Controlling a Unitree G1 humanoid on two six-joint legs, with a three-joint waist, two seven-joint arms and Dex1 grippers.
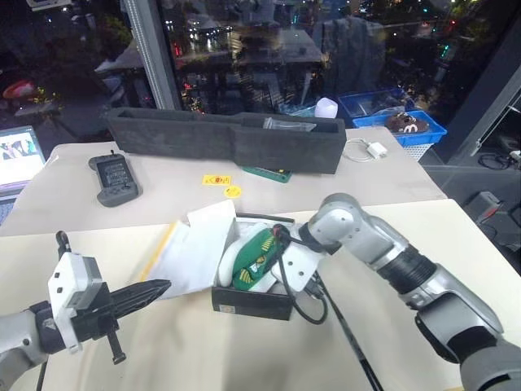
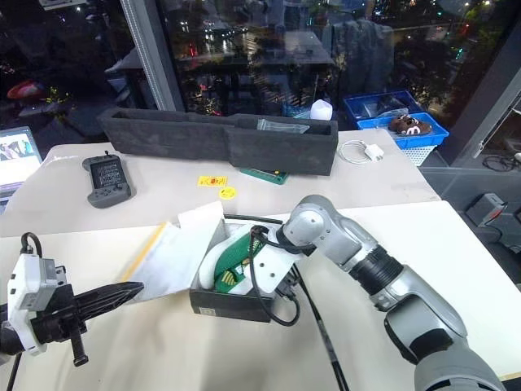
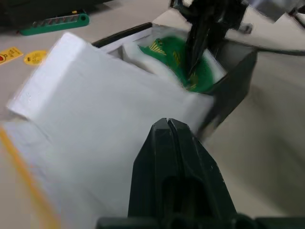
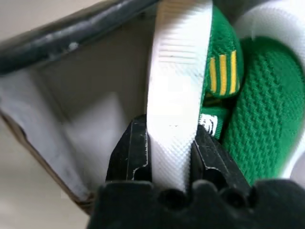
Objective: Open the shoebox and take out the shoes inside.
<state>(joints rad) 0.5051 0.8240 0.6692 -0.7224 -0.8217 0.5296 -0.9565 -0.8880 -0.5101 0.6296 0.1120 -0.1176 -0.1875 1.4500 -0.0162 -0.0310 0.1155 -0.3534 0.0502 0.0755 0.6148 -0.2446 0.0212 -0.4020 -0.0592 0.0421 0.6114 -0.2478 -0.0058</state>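
Right wrist view shows the right gripper [image 4: 172, 148] pinching the white sole edge of one green sandal [image 4: 177, 95], one black finger on each face of the sole, with the second green sandal [image 4: 259, 114] lying just beside it inside the shoebox [image 4: 71, 90]. In the left eye view, the shoebox [image 1: 244, 297] sits on the near table, its yellow-edged lid [image 1: 191, 248] folded open and flat toward the robot's left, white interior exposed. The held sandal stands on edge in the box, its long axis running roughly along the box's length, toe end pointing away from the gripper. The right arm reaches into the box from the robot's right, angled downward, so the clear exit path is judged to be upward and back toward the right, away from the open lid. The left gripper [image 1: 151, 292] has its fingers pressed together and holds nothing; it hovers near the lid's outer edge, apart from the box. The right arm is therefore the nearer one for extraction.
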